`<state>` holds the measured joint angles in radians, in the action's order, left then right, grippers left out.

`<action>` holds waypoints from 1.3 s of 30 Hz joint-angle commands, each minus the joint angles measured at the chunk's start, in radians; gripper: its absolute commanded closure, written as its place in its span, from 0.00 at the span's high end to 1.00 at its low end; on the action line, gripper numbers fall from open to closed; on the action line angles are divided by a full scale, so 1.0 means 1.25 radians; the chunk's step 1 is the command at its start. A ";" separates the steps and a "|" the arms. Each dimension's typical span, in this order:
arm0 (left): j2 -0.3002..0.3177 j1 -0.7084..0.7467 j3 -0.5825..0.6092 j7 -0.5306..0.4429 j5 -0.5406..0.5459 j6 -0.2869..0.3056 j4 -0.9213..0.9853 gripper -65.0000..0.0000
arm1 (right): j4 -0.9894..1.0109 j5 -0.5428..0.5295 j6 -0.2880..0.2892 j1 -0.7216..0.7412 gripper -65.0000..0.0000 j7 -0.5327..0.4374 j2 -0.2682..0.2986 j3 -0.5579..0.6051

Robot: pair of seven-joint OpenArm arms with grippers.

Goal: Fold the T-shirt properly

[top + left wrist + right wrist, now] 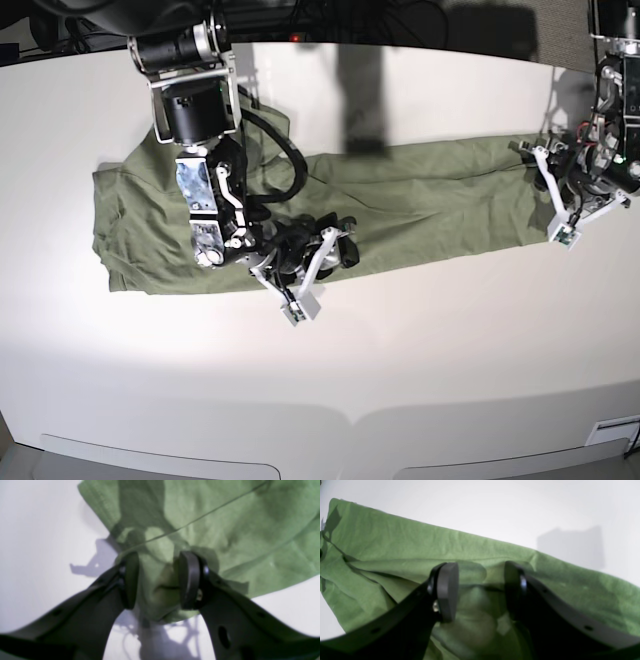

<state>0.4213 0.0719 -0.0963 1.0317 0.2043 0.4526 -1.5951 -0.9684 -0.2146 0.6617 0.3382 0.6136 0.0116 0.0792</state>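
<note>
T-shirt [420, 195] seen spread lengthwise as long green band across white tabletop [400, 350], wrinkled.

Left gripper [158, 580] placed at shirt's end on base view's right; bunched fold of green cloth seen between fingers [188, 580], fingers still apart and closing: cloth not yet grasped.

Right gripper [481, 590] placed over shirt's near edge, toward base view's left. Fingers [447, 592] set apart with raised cloth between them; whether cloth is pinched or merely straddled cannot be told, view blurred.
</note>
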 commanded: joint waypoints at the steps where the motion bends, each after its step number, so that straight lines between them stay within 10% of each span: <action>1: 0.013 -0.004 -0.005 -0.005 0.008 0.001 -0.013 0.37 | -0.003 0.017 -0.012 0.013 0.46 0.024 0.004 0.000; 5: 0.013 -0.002 -0.005 -0.005 0.013 0.000 -0.013 0.00 | -0.003 0.017 -0.012 0.013 0.46 0.024 0.004 0.000; 19: 0.033 -0.004 -0.005 -0.006 0.004 0.000 -0.013 0.00 | -0.003 0.017 -0.012 0.013 0.46 0.024 0.004 0.000; 24: 0.059 -0.004 -0.005 0.007 0.007 -0.015 -0.013 0.55 | -0.003 0.017 -0.012 0.013 0.46 0.024 0.004 0.000; 31: 0.060 -0.004 -0.005 0.095 0.184 -0.014 -0.013 0.60 | -0.003 0.017 -0.012 0.013 0.46 0.024 0.004 0.000; 34: 0.061 -0.004 -0.005 0.084 0.182 -0.012 -0.013 0.47 | -0.003 0.017 -0.012 0.013 0.46 0.024 0.004 0.000; 39: 0.060 -0.004 -0.005 0.059 0.164 -0.012 -0.013 0.00 | -0.003 0.017 -0.012 0.013 0.46 0.027 0.004 0.000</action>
<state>0.4789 0.0799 -0.0963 1.1206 0.4053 0.4381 -1.5951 -0.9684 -0.2146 0.6621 0.3386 0.6170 0.0116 0.0792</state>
